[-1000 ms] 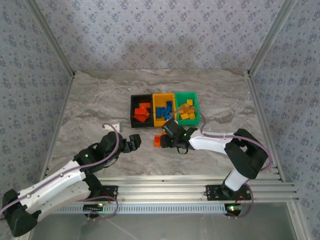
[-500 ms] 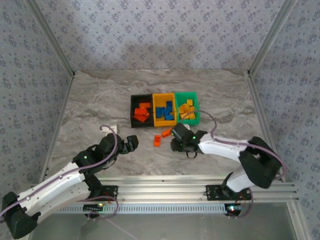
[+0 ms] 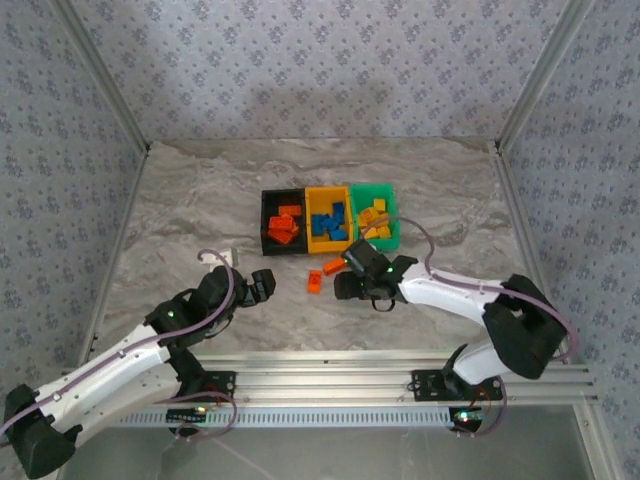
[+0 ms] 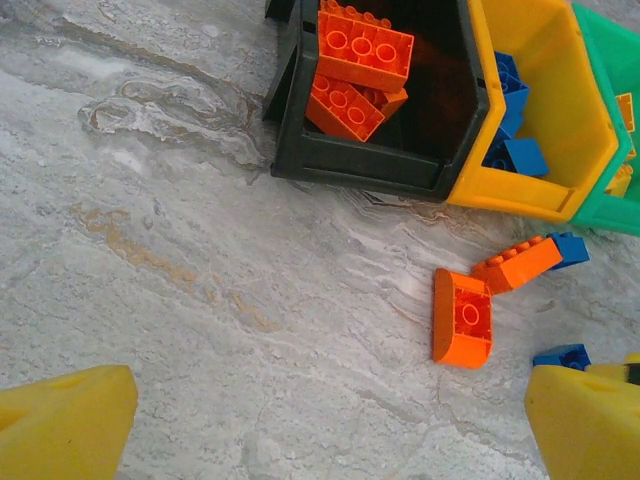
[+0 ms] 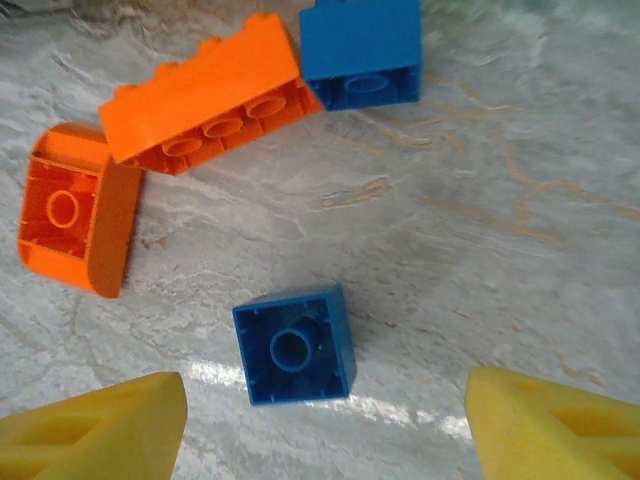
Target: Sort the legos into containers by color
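Note:
Three joined containers stand in a row: the black bin (image 3: 282, 222) (image 4: 380, 165) holds orange-red legos (image 4: 358, 62), the yellow-orange bin (image 3: 328, 220) (image 4: 545, 110) holds blue ones, and the green bin (image 3: 375, 215) holds yellow-orange ones. Loose on the table in front lie a short orange brick (image 3: 315, 282) (image 5: 72, 210) (image 4: 462, 318), a long orange brick (image 3: 333, 265) (image 5: 205, 95) (image 4: 517, 263) and two blue bricks (image 5: 360, 50) (image 5: 295, 345). My right gripper (image 3: 343, 286) (image 5: 325, 425) is open, its yellow fingers either side of the overturned nearer blue brick, not touching it. Left of the loose bricks, my left gripper (image 3: 265, 283) (image 4: 325, 430) is open and holds nothing.
The marble table (image 3: 200, 220) is fenced by aluminium frame posts and patterned walls on three sides. A small white piece is part of the left arm. Bare tabletop stretches left of the bins and behind them.
My right gripper has moved a little to the right, uncovering the long orange brick, and its jaws have widened. The left gripper shifted slightly left.

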### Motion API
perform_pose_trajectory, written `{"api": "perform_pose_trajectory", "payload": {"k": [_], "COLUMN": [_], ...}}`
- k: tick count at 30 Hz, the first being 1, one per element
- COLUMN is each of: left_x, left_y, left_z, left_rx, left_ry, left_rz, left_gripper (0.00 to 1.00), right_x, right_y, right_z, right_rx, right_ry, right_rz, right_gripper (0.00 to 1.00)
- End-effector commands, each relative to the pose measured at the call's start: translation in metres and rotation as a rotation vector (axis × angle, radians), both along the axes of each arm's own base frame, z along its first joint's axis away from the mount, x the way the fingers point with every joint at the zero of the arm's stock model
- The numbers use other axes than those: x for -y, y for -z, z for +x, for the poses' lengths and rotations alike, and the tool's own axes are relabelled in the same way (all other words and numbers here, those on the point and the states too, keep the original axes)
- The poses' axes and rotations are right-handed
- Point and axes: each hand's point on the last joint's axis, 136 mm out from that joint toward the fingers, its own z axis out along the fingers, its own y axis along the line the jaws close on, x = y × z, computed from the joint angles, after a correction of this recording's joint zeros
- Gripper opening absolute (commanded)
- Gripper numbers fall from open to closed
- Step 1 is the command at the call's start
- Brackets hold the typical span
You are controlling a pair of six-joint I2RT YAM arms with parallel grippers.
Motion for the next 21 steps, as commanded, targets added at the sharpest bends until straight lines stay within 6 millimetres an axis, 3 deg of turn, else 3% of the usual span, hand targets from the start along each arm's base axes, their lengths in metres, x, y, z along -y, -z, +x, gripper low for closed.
{"api": "perform_pose_trajectory", "payload": {"k": [1,7,13,17,21], "left_x": [-0.01,-0.017,-0.021,-0.021,-0.022], "left_y": [0.005,0.007,0.004,0.003,0.003], "left_z": [0.0,-0.001,0.0,0.0,0.001], "left_rx": [-0.01,-0.018,-0.014,-0.012,-0.011], "left_ry": [-0.038,-0.074,-0.084,-0.08,-0.084], "left_rz": [0.019,0.02,0.033,0.04,0.042], "left_gripper": [1.0,1.0,0.99,0.99,0.99], "right_x": [-0.01,-0.002,-0.006,-0.013,-0.023], "right_y": [0.002,0.025,0.029,0.011,-0.035], "right_z": [0.004,0.004,0.007,0.011,0.023], "right_rx": [-0.008,-0.041,-0.04,-0.004,0.073], "right_ry": [-0.048,-0.079,-0.098,-0.112,-0.131], "right_rz": [-0.031,-0.137,-0.148,-0.106,-0.049], "right_gripper": [0.75,0.62,0.46,0.37,0.33]}}
